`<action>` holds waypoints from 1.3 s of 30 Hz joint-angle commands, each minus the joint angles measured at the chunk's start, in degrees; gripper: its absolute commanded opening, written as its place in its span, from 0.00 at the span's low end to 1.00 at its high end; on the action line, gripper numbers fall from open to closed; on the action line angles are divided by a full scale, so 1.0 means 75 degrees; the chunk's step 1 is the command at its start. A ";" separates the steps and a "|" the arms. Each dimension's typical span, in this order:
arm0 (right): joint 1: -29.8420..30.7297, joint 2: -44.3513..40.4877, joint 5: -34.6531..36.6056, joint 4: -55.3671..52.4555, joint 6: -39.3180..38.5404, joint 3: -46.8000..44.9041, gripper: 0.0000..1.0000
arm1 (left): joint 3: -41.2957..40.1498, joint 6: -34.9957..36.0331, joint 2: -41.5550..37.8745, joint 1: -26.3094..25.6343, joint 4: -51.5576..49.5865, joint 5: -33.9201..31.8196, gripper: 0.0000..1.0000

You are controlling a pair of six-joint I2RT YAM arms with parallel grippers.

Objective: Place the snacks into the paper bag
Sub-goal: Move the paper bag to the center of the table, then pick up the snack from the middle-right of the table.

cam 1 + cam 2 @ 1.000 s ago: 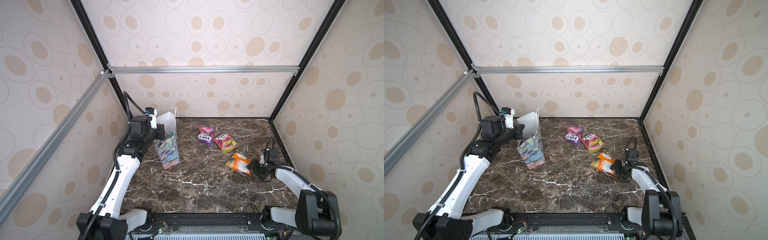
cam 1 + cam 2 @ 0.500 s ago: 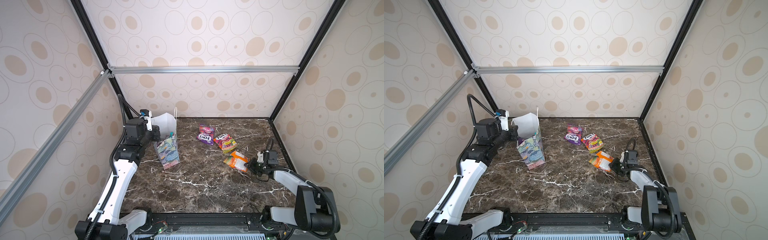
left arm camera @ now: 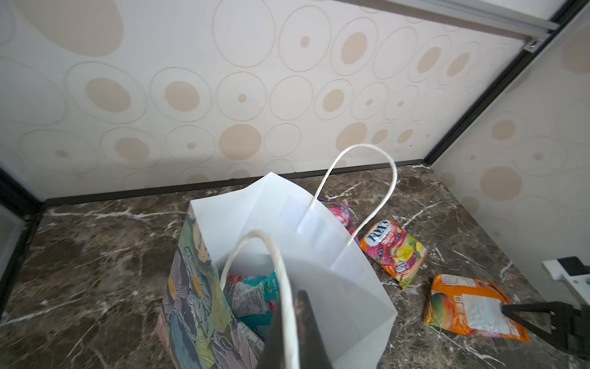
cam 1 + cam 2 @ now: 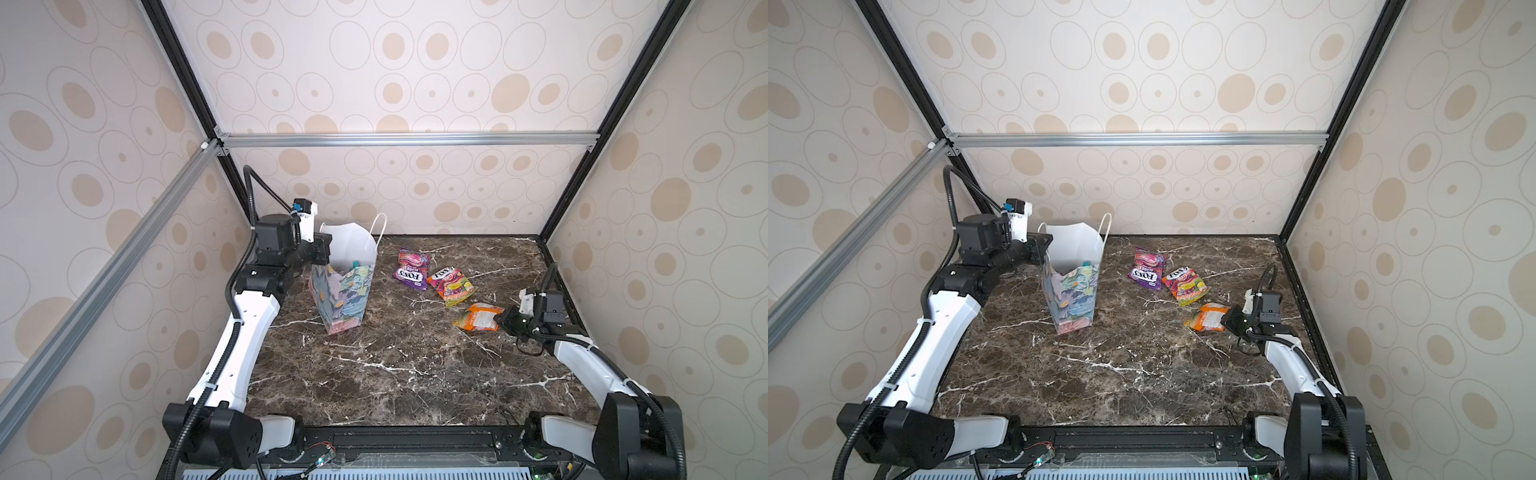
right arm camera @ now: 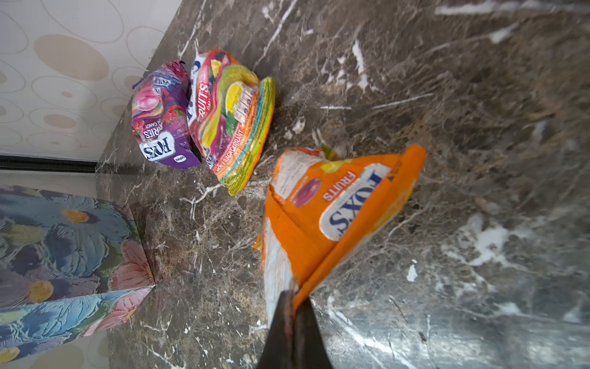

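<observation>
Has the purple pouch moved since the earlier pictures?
No. The purple pouch keeps its place near the table's back edge, still beside the red-yellow pouch.

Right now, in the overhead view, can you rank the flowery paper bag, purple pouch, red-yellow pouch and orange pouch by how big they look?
In a top view:
1. paper bag, clearly largest.
2. purple pouch, red-yellow pouch, orange pouch: too alike to rank.

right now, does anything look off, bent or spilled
Nothing spilled. The orange pouch is buckled along a fold where the right gripper pinches its edge. The paper bag stands open, held by one cord handle in the left gripper.
</observation>
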 commanded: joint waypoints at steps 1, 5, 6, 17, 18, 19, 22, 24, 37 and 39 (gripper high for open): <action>-0.0024 -0.0156 0.0227 -0.0338 -0.0277 0.0295 0.00 | 0.1306 0.0066 0.0582 -0.0187 -0.0148 0.1059 0.00; -0.0013 -0.0200 0.0284 -0.0304 -0.0358 0.0316 0.00 | 0.3206 0.0344 0.1750 -0.0817 -0.1167 0.1502 0.00; -0.0013 -0.0215 0.0335 -0.0319 -0.0383 0.0320 0.00 | 0.3649 0.0383 0.2017 -0.0981 -0.1362 0.1712 0.00; -0.0012 -0.0641 0.0712 -0.0456 -0.0686 0.0627 0.00 | 0.4833 0.0362 0.2622 -0.1596 -0.1613 0.2642 0.00; -0.0002 -0.0699 0.0715 -0.0467 -0.0732 0.0659 0.00 | 0.4460 0.0528 0.2441 -0.1596 -0.1651 0.2467 0.00; -0.0002 -0.0744 0.0720 -0.0512 -0.0779 0.0686 0.00 | 0.4108 0.0645 0.2236 -0.1593 -0.1672 0.2233 0.00; 0.0032 -0.0984 0.0928 -0.1008 -0.1088 0.0917 0.00 | 0.2353 0.0966 0.1351 -0.1591 -0.1509 0.1329 0.00; 0.0053 -0.1212 0.1039 -0.1257 -0.1220 0.1078 0.00 | 0.1197 0.0985 0.0707 -0.1585 -0.1134 0.0886 0.00; 0.1336 -0.1320 -0.0418 -0.1844 -0.2032 0.4385 0.00 | -0.1027 0.1046 -0.0623 -0.1389 0.0000 -0.0456 0.00; 0.1867 -0.1068 -0.0504 -0.1860 -0.2222 0.5118 0.00 | -0.1090 0.0989 -0.0669 -0.1260 0.0075 -0.0319 0.00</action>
